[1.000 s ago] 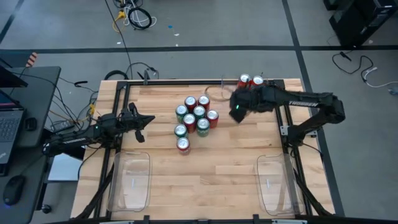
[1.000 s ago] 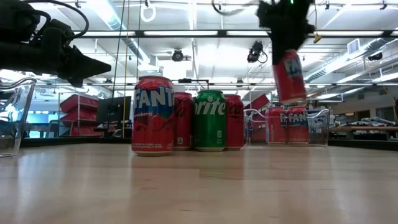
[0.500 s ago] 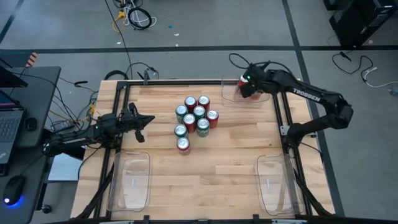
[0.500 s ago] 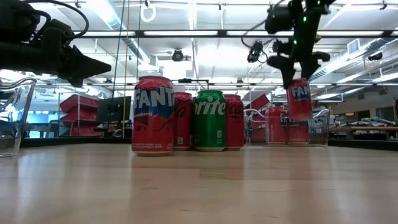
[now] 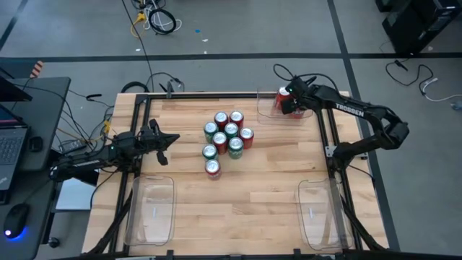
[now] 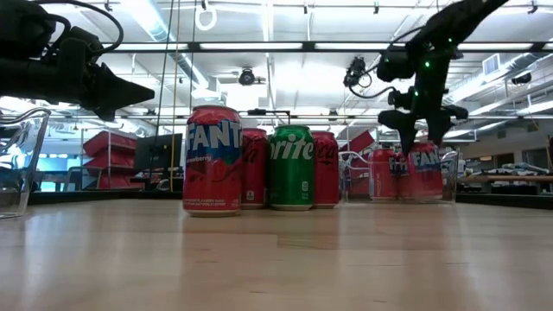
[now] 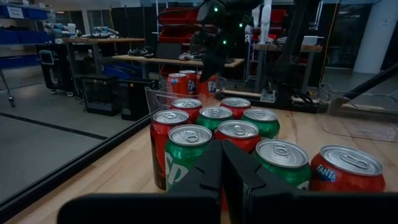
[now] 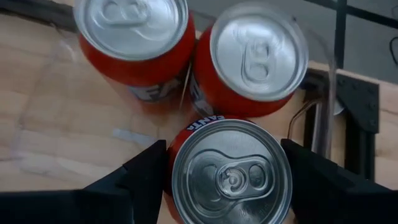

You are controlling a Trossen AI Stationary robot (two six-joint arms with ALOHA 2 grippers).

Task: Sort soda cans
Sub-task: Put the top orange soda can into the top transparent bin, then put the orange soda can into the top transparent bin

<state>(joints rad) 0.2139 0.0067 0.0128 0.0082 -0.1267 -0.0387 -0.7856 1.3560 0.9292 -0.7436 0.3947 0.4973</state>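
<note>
Several soda cans [image 5: 227, 137], red and green, stand upright in a cluster at the table's middle. A clear bin [image 5: 263, 108] at the far right holds two red cans [image 8: 134, 37] [image 8: 255, 59]. My right gripper [image 5: 292, 102] hangs over that bin, shut on a third red can [image 8: 231, 177], which the low view shows beside them [image 6: 425, 173]. My left gripper [image 5: 170, 139] hovers shut and level at the table's left, pointing at the cluster [image 7: 236, 127]. My right gripper pinches the red can between its two fingers [image 8: 146, 177], one on each side of the upper wall [image 8: 176, 163]. It comes from above, slanting down. The can stays upright inside the bin, its base level with the bases of the two neighbouring cans.
Two more clear bins lie at the near left [image 5: 150, 209] and near right [image 5: 320, 213]. Bare wood stretches between the cluster and the near edge. A dark frame rail [image 5: 328, 137] runs along the table's right side.
My right gripper has carried the red can from beside the cluster toward the table's far right corner and lowered it into the bin, rolling its wrist on the way. The can stayed upright and now sits level with the two red cans there.
</note>
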